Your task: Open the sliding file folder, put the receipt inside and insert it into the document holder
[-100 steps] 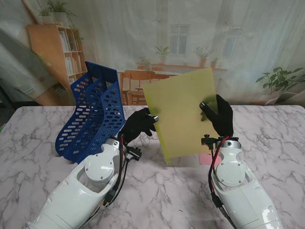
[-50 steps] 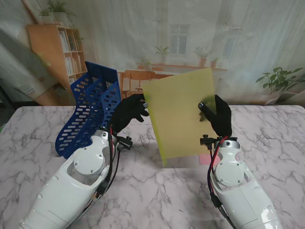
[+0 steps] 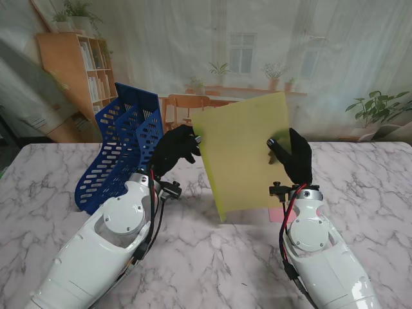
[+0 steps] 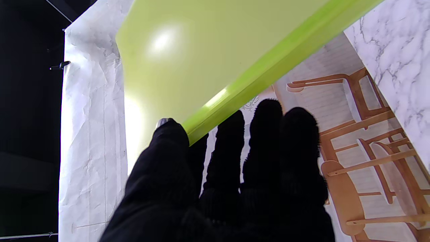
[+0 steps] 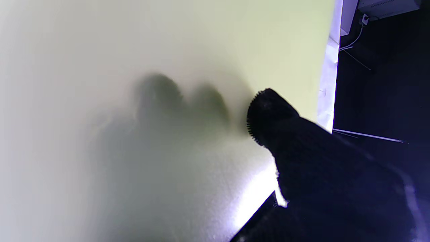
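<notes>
Above the marbled worktop [image 3: 212, 257], the yellow-green file folder [image 3: 248, 151] is held upright and slightly tilted, clear of the surface. Right hand [image 3: 295, 158]: grasping the folder's right edge, thumb on the near face, fingers behind. Left hand [image 3: 175, 151]: pinching the folder's spine at the upper left corner with the thumb [image 4: 168, 141]. Blue document holder [image 3: 122, 151]: standing on the worktop, left of the folder. Pink receipt [image 3: 278, 214]: lying beneath the folder.

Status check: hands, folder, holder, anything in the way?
Both hands, left hand and right hand, shut on yellow folder, held upright. Blue document holder at left. Path looks clear.
</notes>
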